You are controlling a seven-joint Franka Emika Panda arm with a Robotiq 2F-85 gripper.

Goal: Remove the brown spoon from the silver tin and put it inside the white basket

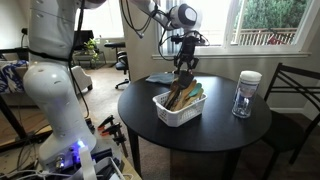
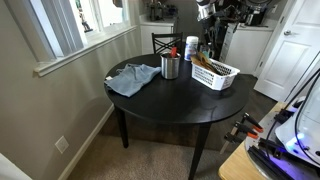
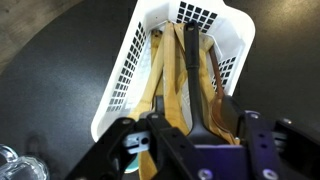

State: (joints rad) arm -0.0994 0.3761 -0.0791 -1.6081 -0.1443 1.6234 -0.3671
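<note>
The white basket (image 1: 170,113) stands on the round black table (image 1: 215,135); it also shows in an exterior view (image 2: 216,76) and in the wrist view (image 3: 133,62). My gripper (image 1: 185,66) hangs right over it, also seen in an exterior view (image 2: 208,42). In the wrist view the gripper (image 3: 197,125) is open over a black utensil, with the brown spoon (image 3: 189,70) to the right. The spoon's handle slants down into the basket, among paler tan wooden utensils (image 3: 160,85). The spoon also shows in an exterior view (image 1: 181,90). The silver tin (image 2: 170,67) stands apart from the basket.
A blue cloth (image 2: 133,78) lies on the table beside the tin. A clear jar with a white lid (image 1: 246,93) stands near the table edge. A dark chair (image 1: 296,88) is at the table, under a window.
</note>
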